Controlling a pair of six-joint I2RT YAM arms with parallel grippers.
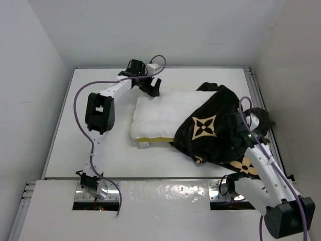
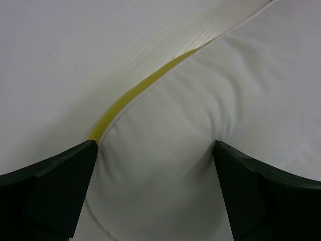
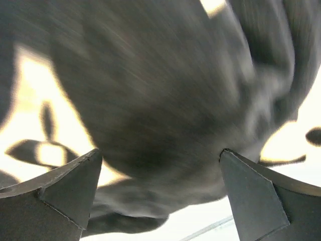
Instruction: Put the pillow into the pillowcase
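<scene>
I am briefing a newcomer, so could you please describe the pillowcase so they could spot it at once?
On the white table, look right of centre. The pillowcase lies crumpled over the right end of the white pillow. It alone is black fabric, printed with tan flowers and a diamond-star.

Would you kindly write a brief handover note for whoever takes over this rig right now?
Left gripper: open, jaws on either side of the bare left end of the pillow, by its yellow band.
Right gripper: open, close over the pillowcase; view blurred, no grip seen.
Things: pillow lies flat on the table, its right part under the pillowcase.
Done: case partly on.
Left: draw the case over the bare left part.
</scene>
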